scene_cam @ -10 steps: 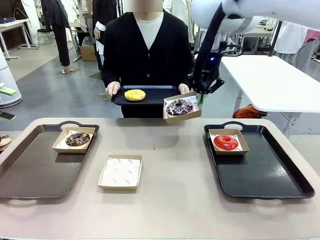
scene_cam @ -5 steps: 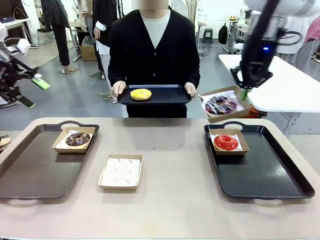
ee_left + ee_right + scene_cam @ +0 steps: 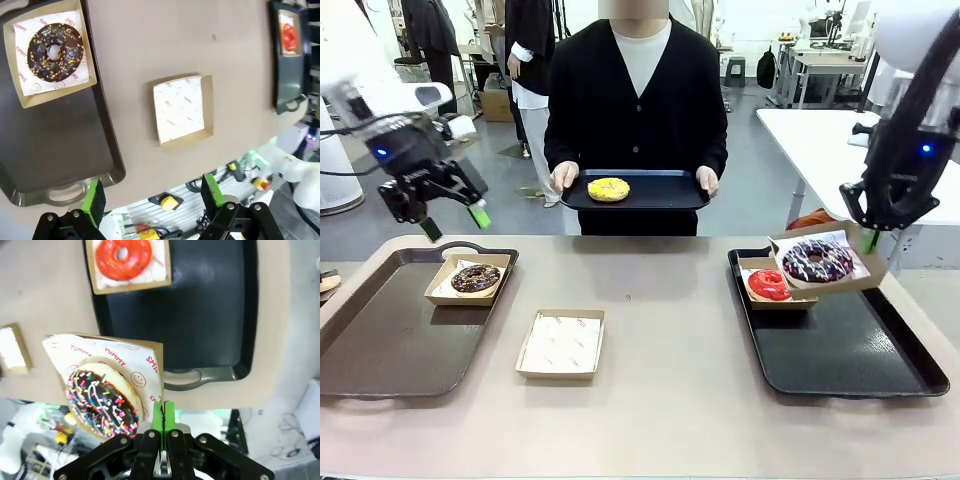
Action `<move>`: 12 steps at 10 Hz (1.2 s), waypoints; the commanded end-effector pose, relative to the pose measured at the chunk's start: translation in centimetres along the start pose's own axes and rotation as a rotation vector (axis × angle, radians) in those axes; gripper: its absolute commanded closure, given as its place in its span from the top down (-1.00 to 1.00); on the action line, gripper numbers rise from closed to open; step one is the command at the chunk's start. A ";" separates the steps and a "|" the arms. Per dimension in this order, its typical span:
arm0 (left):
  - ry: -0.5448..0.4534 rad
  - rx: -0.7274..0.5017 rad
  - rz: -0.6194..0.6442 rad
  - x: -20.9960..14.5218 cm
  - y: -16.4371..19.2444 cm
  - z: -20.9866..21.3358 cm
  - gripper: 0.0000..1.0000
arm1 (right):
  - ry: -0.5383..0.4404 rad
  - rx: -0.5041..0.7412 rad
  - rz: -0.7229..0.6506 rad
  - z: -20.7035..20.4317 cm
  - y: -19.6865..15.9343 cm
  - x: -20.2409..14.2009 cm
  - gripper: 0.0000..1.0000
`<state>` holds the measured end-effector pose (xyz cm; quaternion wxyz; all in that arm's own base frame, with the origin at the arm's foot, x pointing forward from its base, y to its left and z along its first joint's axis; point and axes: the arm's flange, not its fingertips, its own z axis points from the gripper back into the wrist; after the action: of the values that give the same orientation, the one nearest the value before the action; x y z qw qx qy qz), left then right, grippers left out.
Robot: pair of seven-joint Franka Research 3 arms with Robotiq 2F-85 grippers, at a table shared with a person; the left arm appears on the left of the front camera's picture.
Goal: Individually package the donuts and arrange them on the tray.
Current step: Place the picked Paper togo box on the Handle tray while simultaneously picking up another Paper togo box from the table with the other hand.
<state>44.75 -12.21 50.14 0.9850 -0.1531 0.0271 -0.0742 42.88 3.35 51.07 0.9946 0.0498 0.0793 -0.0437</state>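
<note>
The right gripper [image 3: 872, 238] is pinched tight on the rim of a box [image 3: 131, 356] carrying the purple donut [image 3: 817, 260], tilted above the right tray [image 3: 850, 350] beside the boxed red donut [image 3: 768, 284]. The left gripper [image 3: 454, 222], fingers spread and empty, hovers near the left tray [image 3: 380, 350], where the chocolate donut [image 3: 476, 278] sits boxed. With the yellow donut [image 3: 608, 189] bare on the person's tray [image 3: 660, 190] and the empty box [image 3: 561, 343] on the table [image 3: 670, 400], that makes four donuts, four boxes, three trays.

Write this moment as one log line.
right pincer: shut on box with purple donut, by right tray | left pincer: open | yellow donut: unboxed
</note>
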 end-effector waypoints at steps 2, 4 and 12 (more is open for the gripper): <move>-0.041 0.161 0.053 0.8 -2.4 -4.9 1.00 | -0.032 -0.006 0.054 -2.8 -2.7 -0.7 -0.98; -0.052 0.230 0.066 0.8 -3.4 -8.2 1.00 | -0.012 -0.006 0.060 -4.1 -3.7 -0.7 -0.98; -0.065 0.267 0.084 0.4 -5.0 -17.7 1.00 | -0.003 -0.001 0.033 -2.9 -2.3 -0.5 -0.98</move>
<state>43.15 -21.86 35.59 0.9982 -0.0373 0.0007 -0.0471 41.80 1.13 47.79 0.9956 0.0514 0.0746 -0.0220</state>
